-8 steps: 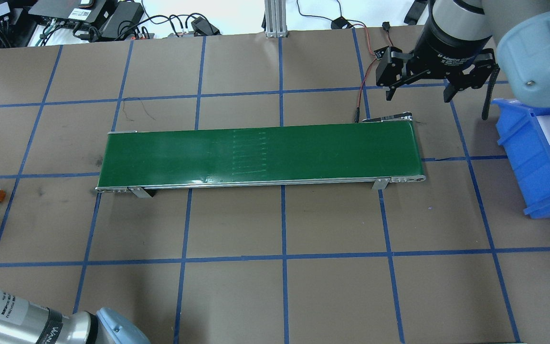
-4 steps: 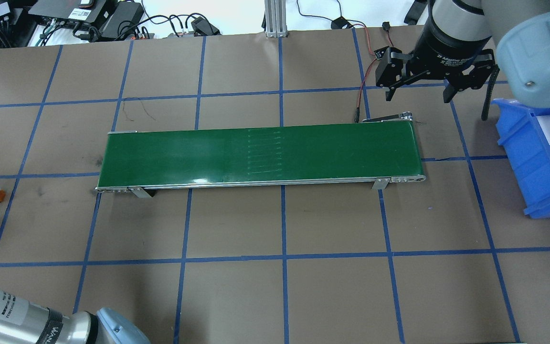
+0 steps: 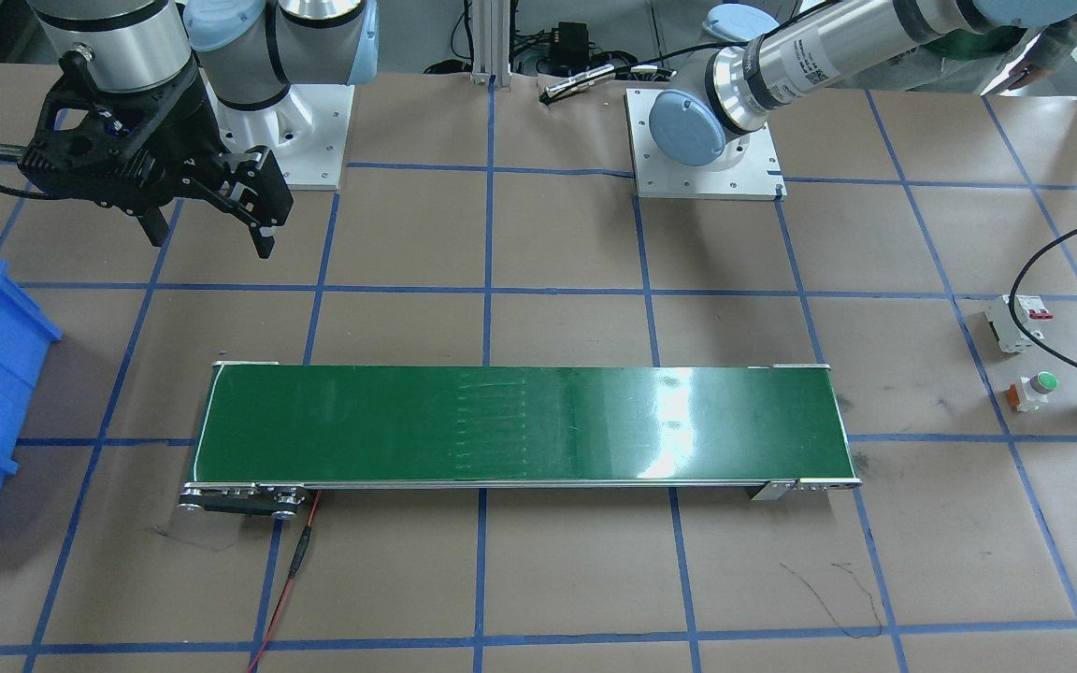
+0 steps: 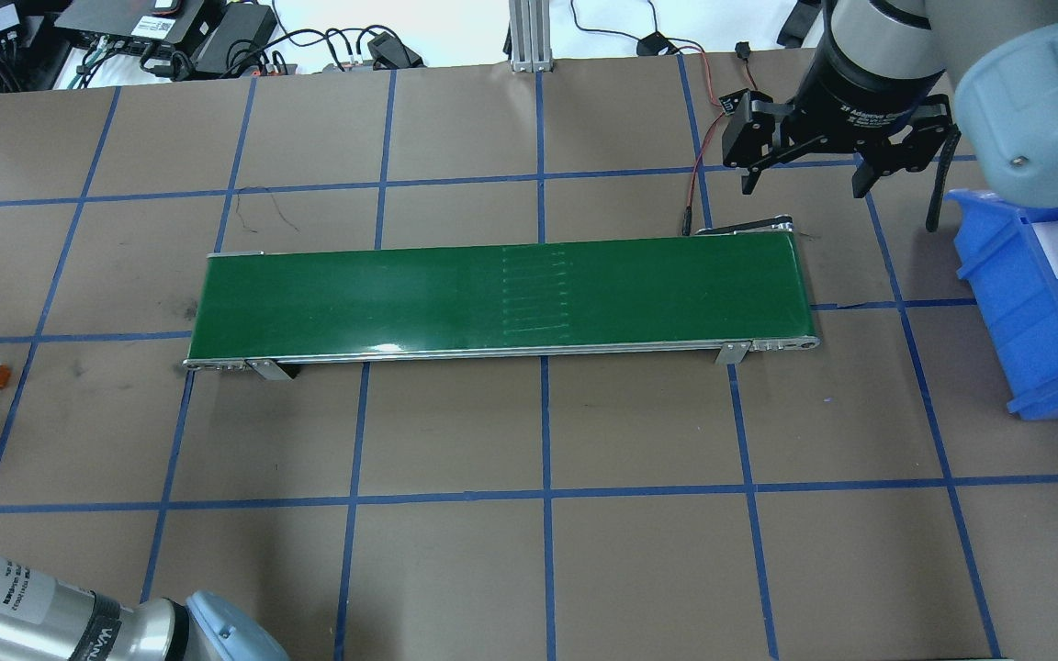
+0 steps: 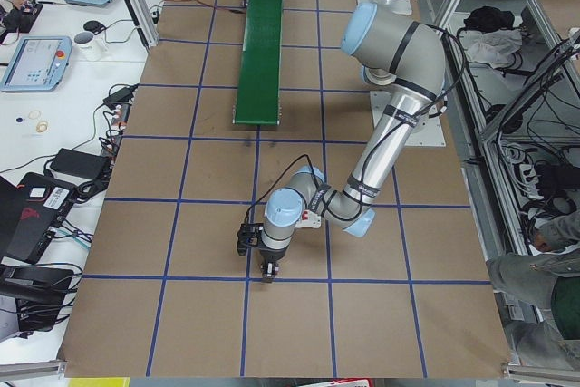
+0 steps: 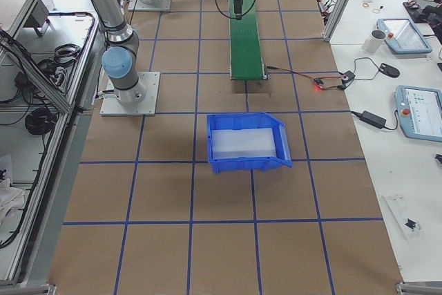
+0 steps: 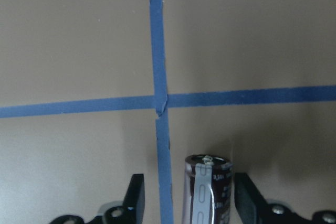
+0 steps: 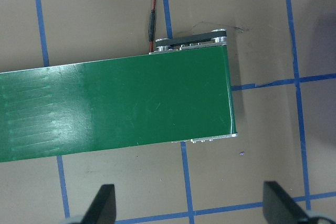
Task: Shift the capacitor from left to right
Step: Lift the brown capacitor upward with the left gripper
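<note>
The capacitor (image 7: 207,192), a dark-brown cylinder with a grey stripe, lies on its side on the brown table in the left wrist view. My left gripper (image 7: 190,195) is low over it, jaws part open. The capacitor sits between the fingers, close to the right finger (image 7: 245,200), with a gap to the left one. In the exterior left view the left gripper (image 5: 265,265) points down at the table, far from the belt. My right gripper (image 4: 804,179) is open and empty. It hovers beyond the right end of the green conveyor belt (image 4: 492,298).
A green-capped push button (image 3: 1034,388) and a white circuit breaker (image 3: 1015,318) lie near the left gripper. A blue bin (image 4: 1034,303) stands past the belt's right end. A red wire (image 8: 152,9) runs from the belt's motor end.
The seam marks on the belt have shifted to the right, so the belt is running. The cable at the overhead view's left edge has slid a little up the picture. The right gripper has stayed put.
</note>
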Robot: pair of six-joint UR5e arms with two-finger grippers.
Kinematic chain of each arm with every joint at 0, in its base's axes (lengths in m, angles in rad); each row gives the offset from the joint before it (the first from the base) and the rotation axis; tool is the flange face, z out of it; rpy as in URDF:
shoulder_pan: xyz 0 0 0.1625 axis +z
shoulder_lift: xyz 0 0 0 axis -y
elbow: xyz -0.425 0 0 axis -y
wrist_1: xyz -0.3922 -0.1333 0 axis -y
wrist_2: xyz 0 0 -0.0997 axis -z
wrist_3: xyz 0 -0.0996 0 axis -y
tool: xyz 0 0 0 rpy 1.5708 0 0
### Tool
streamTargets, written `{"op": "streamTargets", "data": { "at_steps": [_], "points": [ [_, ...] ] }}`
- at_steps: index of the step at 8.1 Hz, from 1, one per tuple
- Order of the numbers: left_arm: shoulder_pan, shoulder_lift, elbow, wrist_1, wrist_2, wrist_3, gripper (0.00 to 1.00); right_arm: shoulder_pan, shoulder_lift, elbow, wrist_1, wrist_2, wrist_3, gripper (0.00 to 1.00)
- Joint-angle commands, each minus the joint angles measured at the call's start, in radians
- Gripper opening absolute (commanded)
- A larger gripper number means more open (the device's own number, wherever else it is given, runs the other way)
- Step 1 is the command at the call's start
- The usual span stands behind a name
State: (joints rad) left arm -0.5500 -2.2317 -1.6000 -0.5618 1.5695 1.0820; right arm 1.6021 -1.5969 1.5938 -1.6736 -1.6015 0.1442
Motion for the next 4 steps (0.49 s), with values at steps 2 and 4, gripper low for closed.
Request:
{"op": "streamTargets", "data": {
  "at_steps": [2,4],
  "points": [
    [-0.001,-0.019,0.000,0.014,-0.032,-0.033,0.67,-0.001,0.000,0.000,0.000,0.000,0.000,1.00],
    [-0.001,-0.020,0.000,0.014,-0.029,-0.051,0.67,0.001,0.000,0.000,-0.002,0.002,0.000,1.00]
  ]
}}
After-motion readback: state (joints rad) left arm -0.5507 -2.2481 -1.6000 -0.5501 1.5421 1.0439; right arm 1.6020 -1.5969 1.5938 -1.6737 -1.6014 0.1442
